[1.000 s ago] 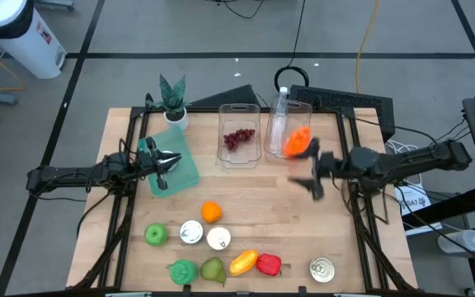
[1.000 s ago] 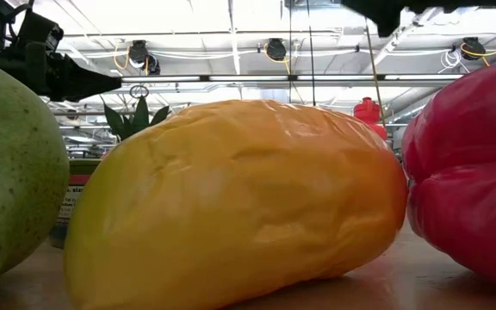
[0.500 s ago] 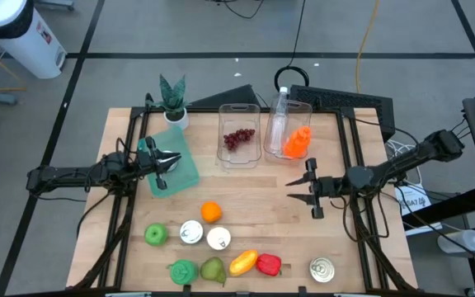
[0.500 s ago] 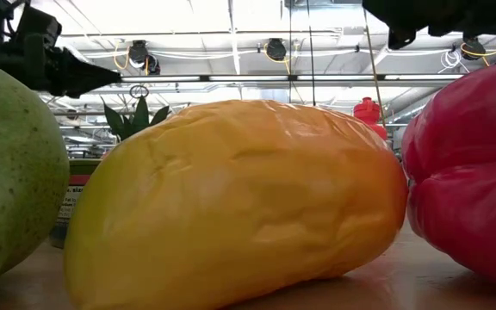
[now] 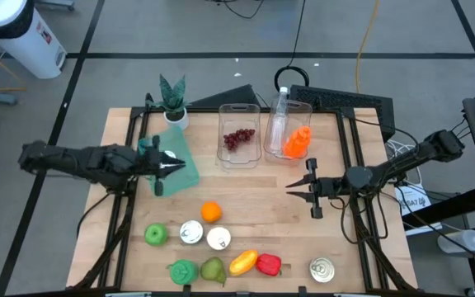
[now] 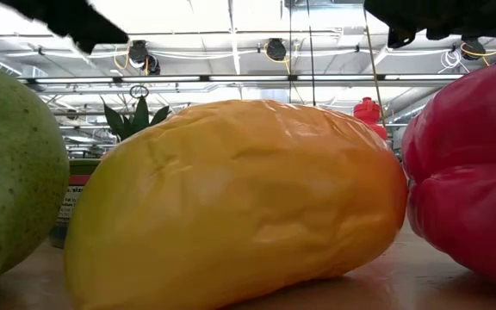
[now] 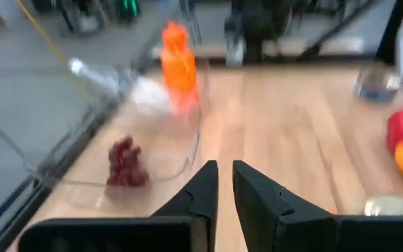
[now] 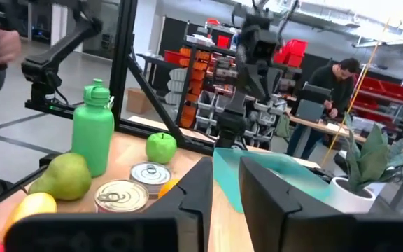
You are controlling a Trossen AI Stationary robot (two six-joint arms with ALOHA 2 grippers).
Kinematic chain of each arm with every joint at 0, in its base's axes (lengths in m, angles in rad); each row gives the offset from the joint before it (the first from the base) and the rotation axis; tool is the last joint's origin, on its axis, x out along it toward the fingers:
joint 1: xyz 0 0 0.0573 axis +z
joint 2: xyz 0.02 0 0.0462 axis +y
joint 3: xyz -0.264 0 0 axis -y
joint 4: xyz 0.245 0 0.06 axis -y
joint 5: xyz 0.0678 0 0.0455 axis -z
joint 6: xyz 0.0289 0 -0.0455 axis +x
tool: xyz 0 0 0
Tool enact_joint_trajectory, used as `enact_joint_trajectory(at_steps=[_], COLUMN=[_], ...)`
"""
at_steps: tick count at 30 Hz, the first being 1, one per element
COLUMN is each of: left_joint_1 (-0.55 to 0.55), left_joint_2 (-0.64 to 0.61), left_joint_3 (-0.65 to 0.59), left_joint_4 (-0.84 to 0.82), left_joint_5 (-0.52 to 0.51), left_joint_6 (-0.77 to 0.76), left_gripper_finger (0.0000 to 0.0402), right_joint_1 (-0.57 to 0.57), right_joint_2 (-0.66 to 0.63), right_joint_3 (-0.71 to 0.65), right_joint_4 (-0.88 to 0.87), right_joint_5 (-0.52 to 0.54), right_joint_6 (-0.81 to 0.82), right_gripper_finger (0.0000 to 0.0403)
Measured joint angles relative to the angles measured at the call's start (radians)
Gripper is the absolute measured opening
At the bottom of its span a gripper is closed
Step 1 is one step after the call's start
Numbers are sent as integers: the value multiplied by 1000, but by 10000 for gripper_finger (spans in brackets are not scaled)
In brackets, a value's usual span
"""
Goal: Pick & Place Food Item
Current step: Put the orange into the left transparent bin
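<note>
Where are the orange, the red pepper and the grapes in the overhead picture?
orange (image 5: pixel 211 212): high view, middle of its round top.
red pepper (image 5: pixel 268 265): high view, middle of its body, front row.
grapes (image 5: pixel 237 139): high view, centre of the dark cluster inside the clear container.

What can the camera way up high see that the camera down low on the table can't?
Only the high view shows the whole table: both bins, the grapes, the orange, the green apple and the teal board. Only the low view shows the ceiling lights of the room. Both show the yellow mango, the red pepper, the pear, the potted plant, a can and parts of the left gripper and right gripper.
</note>
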Motion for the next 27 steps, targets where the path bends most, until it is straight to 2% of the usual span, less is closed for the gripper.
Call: enact_joint_trajectory(at_steps=[6, 9, 13, 19, 23, 27], left_joint_1=[-73, -78, -77, -84, -115, -153], left_joint_2=[432, 616, 827, 1015, 1082, 1127], left_joint_3=[350, 507, 642, 721, 734, 735], left_joint_4=[-360, -511, -669, -675, -627, -606], left_joint_5=[-14, 31, 145, 311, 310, 226], left_joint_6=[-19, -31, 35, 112, 137, 179], left_gripper_finger=[69, 107, 181, 311, 384, 385], right_joint_1=[0, 0, 0, 0, 0, 0], right_joint_2=[0, 0, 0, 0, 0, 0], right_joint_3=[0, 0, 0, 0, 0, 0], right_joint_4=[-23, -32, -32, -36, -39, -45], right_joint_5=[0, 0, 0, 0, -1, -1], right_joint_6=[55, 80, 92, 93, 93, 93], right_gripper_finger=[52, 53, 54, 52, 52, 52])
